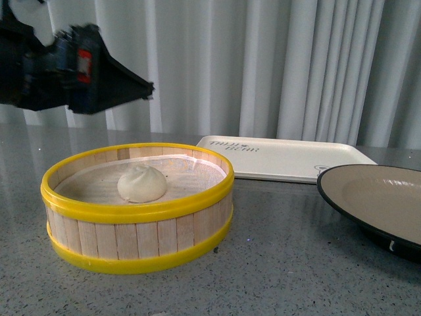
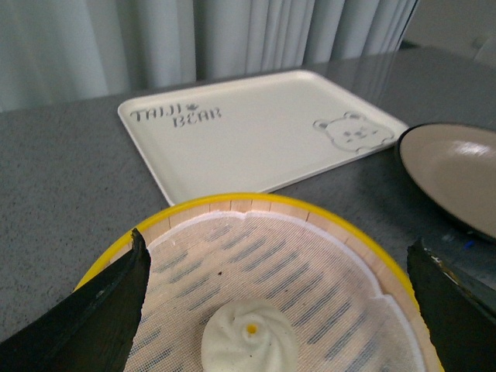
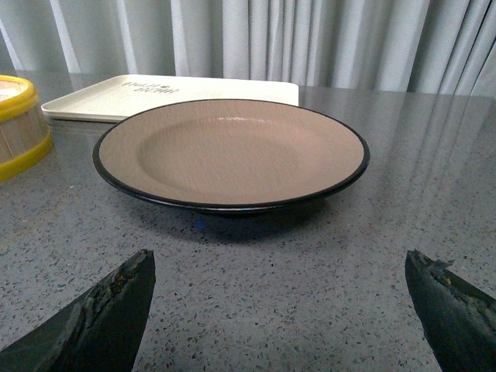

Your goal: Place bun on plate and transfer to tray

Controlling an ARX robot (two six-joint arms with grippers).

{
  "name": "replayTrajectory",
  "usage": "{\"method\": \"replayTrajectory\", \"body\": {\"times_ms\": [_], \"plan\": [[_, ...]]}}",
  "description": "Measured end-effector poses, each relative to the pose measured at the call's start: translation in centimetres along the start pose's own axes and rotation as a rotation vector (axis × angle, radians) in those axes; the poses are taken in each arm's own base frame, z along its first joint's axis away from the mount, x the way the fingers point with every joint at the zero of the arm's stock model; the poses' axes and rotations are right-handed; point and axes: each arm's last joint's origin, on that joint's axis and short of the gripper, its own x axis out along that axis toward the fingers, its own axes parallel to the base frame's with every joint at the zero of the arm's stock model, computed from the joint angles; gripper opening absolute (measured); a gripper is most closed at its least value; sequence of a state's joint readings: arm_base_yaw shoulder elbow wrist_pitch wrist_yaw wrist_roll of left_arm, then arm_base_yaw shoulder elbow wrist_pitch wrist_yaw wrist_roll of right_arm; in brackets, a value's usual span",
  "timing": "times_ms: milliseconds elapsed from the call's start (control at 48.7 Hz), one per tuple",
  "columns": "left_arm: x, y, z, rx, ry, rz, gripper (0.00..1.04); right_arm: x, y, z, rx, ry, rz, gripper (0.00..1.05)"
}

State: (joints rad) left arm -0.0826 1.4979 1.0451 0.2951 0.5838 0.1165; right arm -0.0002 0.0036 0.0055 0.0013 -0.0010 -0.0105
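The bun (image 1: 141, 183) sits inside the yellow-rimmed steamer basket (image 1: 131, 220), near its middle on the white cloth liner (image 2: 310, 271). The left tool (image 2: 277, 244) hangs above the basket with its fingers spread wide on either side of the bun, gripping nothing. The tray (image 1: 283, 158) lies on the table (image 1: 276, 263) just behind the basket, toward its right. The plate (image 1: 378, 197) stands to the basket's right, clear of it. The right tool (image 3: 279, 260), spread wide and empty, faces the plate from its front side.
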Motion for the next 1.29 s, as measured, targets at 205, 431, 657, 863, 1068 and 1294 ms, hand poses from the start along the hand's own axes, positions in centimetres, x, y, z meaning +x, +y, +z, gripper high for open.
{"method": "replayTrajectory", "body": {"times_ms": [205, 431, 657, 863, 1068, 1294], "plan": [[3.2, -1.4, -0.6, 0.046, 0.168, 0.084, 0.98, 0.0, 0.0, 0.0, 0.000, 0.000, 0.000, 0.96], [4.5, -1.2, -0.6, 0.077, 0.247, 0.166, 0.98, 0.0, 0.0, 0.0, 0.000, 0.000, 0.000, 0.96], [5.1, -0.5, -1.8, 0.047, 0.298, 0.182, 0.98, 0.0, 0.0, 0.0, 0.000, 0.000, 0.000, 0.96], [4.9, -0.2, -1.9, -0.022, 0.298, 0.155, 0.98, 0.0, 0.0, 0.0, 0.000, 0.000, 0.000, 0.96], [4.8, -0.2, -2.2, -0.055, 0.312, 0.138, 0.98, 0.0, 0.0, 0.0, 0.000, 0.000, 0.000, 0.96], [4.9, -1.0, -2.9, -0.055, 0.330, 0.127, 0.98, 0.0, 0.0, 0.0, 0.000, 0.000, 0.000, 0.96]]}}
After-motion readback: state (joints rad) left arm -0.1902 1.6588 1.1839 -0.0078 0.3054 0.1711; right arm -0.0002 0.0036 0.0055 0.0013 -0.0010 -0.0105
